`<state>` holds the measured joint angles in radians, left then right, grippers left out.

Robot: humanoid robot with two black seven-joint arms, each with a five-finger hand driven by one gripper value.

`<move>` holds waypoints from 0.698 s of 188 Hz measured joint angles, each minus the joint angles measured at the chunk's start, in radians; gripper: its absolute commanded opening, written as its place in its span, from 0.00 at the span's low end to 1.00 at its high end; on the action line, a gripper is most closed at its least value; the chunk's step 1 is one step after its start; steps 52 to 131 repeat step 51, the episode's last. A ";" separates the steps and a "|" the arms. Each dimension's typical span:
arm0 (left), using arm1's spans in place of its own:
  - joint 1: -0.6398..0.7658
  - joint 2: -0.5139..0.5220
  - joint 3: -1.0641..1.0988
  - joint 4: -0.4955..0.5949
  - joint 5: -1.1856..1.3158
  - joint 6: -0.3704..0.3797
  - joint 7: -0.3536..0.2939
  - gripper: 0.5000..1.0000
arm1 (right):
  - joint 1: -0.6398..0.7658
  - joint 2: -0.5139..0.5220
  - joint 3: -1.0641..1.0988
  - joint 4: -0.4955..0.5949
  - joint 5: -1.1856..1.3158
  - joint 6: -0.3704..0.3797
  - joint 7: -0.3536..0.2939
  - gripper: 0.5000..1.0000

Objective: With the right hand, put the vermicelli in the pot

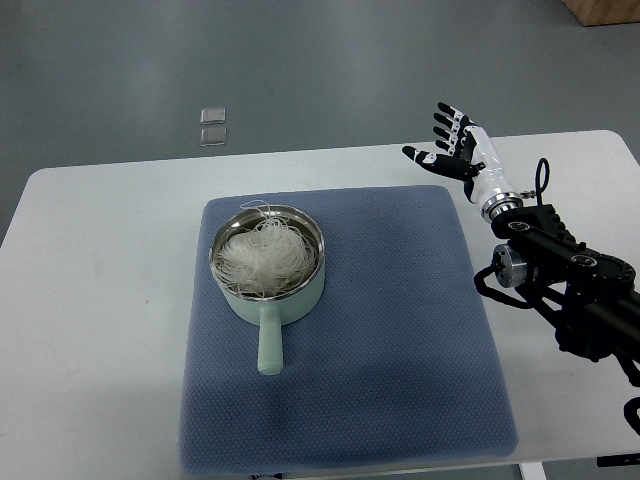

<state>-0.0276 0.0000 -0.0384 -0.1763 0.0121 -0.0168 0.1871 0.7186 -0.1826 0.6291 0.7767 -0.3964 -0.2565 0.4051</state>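
Note:
A pale green pot (268, 275) with a steel rim stands on the left half of the blue mat (400, 330), its handle pointing toward me. A white tangle of vermicelli (263, 257) lies inside the pot. My right hand (452, 143) is raised over the table's far right part, well to the right of the pot, fingers spread and holding nothing. Its black arm (565, 270) comes in from the right edge. My left arm does not show.
The mat lies on a white table (100, 300). Two small clear squares (212, 126) lie on the grey floor beyond the table's far edge. A brown box corner (605, 10) shows at the top right.

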 measured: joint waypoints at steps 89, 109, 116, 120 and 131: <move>0.000 0.000 0.000 0.000 0.000 0.000 0.000 1.00 | -0.005 0.003 0.002 0.001 0.086 -0.007 0.012 0.86; 0.000 0.000 0.000 0.000 0.000 0.000 0.000 1.00 | -0.005 0.003 0.002 0.001 0.086 -0.007 0.012 0.86; 0.000 0.000 0.000 0.000 0.000 0.000 0.000 1.00 | -0.005 0.003 0.002 0.001 0.086 -0.007 0.012 0.86; 0.000 0.000 0.000 0.000 0.000 0.000 0.000 1.00 | -0.005 0.003 0.002 0.001 0.086 -0.007 0.012 0.86; 0.000 0.000 0.000 0.000 0.000 0.000 0.000 1.00 | -0.005 0.003 0.002 0.001 0.086 -0.007 0.012 0.86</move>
